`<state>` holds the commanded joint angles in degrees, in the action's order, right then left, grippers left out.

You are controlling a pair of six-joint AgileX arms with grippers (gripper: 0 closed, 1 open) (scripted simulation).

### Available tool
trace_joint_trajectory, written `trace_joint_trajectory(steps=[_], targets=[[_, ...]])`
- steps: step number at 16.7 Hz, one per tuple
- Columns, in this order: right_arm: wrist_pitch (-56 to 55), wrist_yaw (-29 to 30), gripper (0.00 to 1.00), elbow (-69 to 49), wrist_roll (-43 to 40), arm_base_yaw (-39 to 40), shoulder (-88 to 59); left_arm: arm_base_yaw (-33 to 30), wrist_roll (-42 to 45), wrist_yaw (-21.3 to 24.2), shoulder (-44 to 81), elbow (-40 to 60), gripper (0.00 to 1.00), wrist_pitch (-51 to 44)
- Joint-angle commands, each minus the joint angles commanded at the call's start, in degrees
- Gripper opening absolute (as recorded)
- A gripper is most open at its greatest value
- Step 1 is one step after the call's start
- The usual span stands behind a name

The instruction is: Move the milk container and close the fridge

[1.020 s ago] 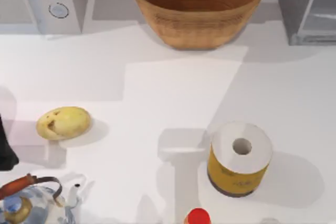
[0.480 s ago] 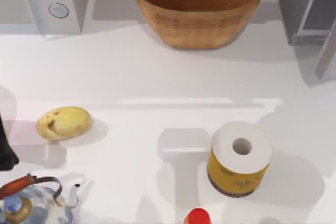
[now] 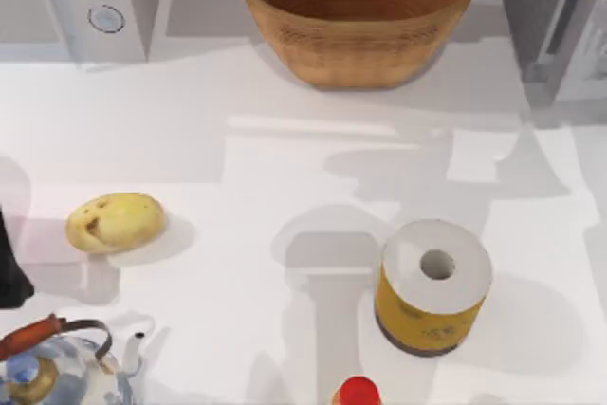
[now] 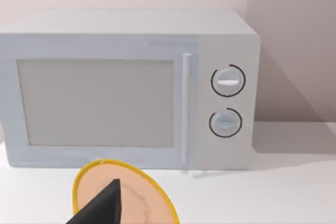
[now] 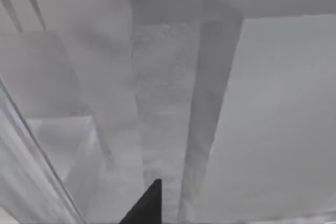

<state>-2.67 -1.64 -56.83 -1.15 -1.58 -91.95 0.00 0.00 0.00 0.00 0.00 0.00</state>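
White table (image 3: 285, 168) across the whole top view; at its far right corner, the fridge (image 3: 555, 16), speckled dark-grey side next to a paler door panel, whether fully shut not to be told; seen again close up from the right wrist (image 5: 163, 103), grey speckled strip between smooth pale panels. At the far left corner, white microwave (image 3: 85, 2) with two round knobs; from the left wrist (image 4: 131, 87), door window, upright handle and knobs all facing the camera. Between the two appliances, against the back, woven basket (image 3: 358, 11), wide and brown. Nearer the front and right of centre, paper roll (image 3: 434, 286) standing on end, yellow wrapper round its side. Front left corner, kettle (image 3: 52, 372) with a reddish-brown handle. Left of centre, potato (image 3: 115, 222), well apart from the roll. At the front edge, just beside the roll, red cap (image 3: 358, 393). In front of the microwave, yellow-rimmed disc (image 4: 126, 192) under the left gripper (image 4: 105, 208); right gripper (image 5: 147, 205) close against the fridge; grip state of either not to be told.
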Motion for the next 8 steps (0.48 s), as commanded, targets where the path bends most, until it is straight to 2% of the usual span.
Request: trace_joint_trajectory(steps=[4, 8], targets=[[0.2, 0.3, 1.0, 0.1, -0.3, -0.8, -0.4, 0.0, 0.0, 0.0, 0.0, 0.0, 1.0, 0.0], [1.0, 0.4, 1.0, -5.5, -0.4, -0.8, -4.9, 0.0, 0.0, 0.0, 0.0, 0.0, 1.0, 0.0]])
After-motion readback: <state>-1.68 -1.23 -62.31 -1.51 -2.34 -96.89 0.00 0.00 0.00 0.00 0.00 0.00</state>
